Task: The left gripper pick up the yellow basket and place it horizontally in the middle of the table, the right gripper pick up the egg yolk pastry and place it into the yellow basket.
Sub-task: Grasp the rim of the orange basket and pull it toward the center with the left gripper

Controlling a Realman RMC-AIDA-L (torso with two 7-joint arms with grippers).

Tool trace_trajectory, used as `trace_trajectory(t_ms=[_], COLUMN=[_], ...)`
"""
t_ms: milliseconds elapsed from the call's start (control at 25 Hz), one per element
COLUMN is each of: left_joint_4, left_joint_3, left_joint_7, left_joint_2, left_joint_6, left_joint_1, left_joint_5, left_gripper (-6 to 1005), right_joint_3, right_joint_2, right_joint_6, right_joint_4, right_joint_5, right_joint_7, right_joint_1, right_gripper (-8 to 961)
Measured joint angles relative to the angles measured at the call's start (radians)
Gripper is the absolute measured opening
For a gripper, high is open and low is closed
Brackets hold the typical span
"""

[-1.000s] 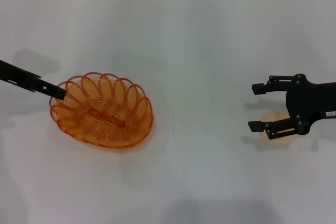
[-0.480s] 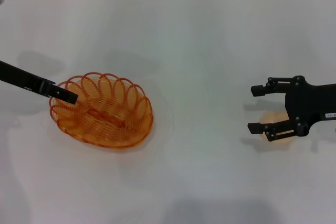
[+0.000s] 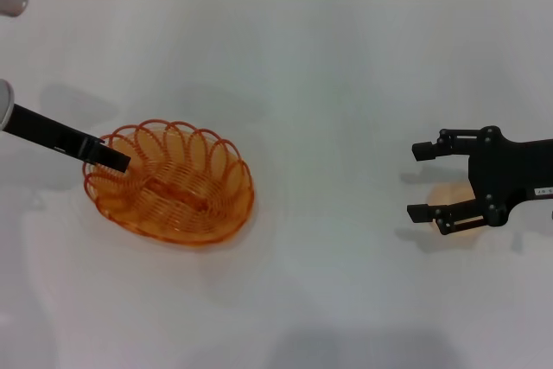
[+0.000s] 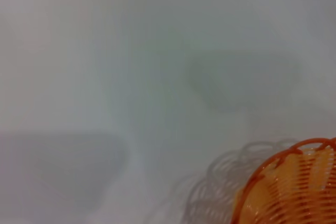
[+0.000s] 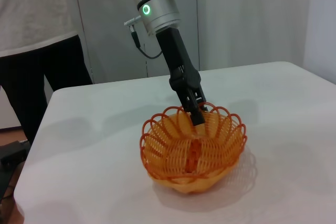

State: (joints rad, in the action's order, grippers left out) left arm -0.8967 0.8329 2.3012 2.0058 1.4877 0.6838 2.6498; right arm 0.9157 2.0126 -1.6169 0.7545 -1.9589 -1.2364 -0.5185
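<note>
While the left gripper (image 3: 117, 160) sits at the yellow basket (image 3: 168, 181) rim, the basket rests left of the table (image 3: 328, 58) middle.
Whether it pinches the rim I cannot tell; confirm the hold before lifting. The right gripper (image 3: 420, 181), spread wide, hovers over the egg yolk pastry (image 3: 454, 196).

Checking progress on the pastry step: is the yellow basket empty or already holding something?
Empty. The yellow basket shows only its own strands inside; the egg yolk pastry lies on the table beneath the right gripper.

white table (image 3: 328, 58); yellow basket (image 3: 173, 192) rests left, egg yolk pastry (image 3: 451, 194) right.
</note>
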Motion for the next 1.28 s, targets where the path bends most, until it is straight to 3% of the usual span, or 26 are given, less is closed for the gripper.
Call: trace_trajectory(t_ms=[440,920,1280], left_joint_4=[0.0,-0.048,-0.089], left_joint_3=[-0.003,-0.008,-0.004], left_joint_7=[0.002,0.061,0.201], left_joint_2=[0.002,0.002,0.032], left_joint_6=[-0.001,0.055,0.071], left_joint_1=[-0.003,-0.028,-0.042], left_joint_5=[-0.006,-0.12,-0.136], left_gripper=[123,74,72], right_joint_3=[0.002,0.002,0.002], right_joint_2=[0.0,0.0,0.0], right_joint_6=[0.001,0.0,-0.001], right_joint_4=[0.0,0.004,0.005], right_joint_5=[0.0,0.002,0.01], right_joint_7=[0.0,0.001,0.022], right_joint_1=[0.003,0.009,0.009], right_gripper=[860,859,859])
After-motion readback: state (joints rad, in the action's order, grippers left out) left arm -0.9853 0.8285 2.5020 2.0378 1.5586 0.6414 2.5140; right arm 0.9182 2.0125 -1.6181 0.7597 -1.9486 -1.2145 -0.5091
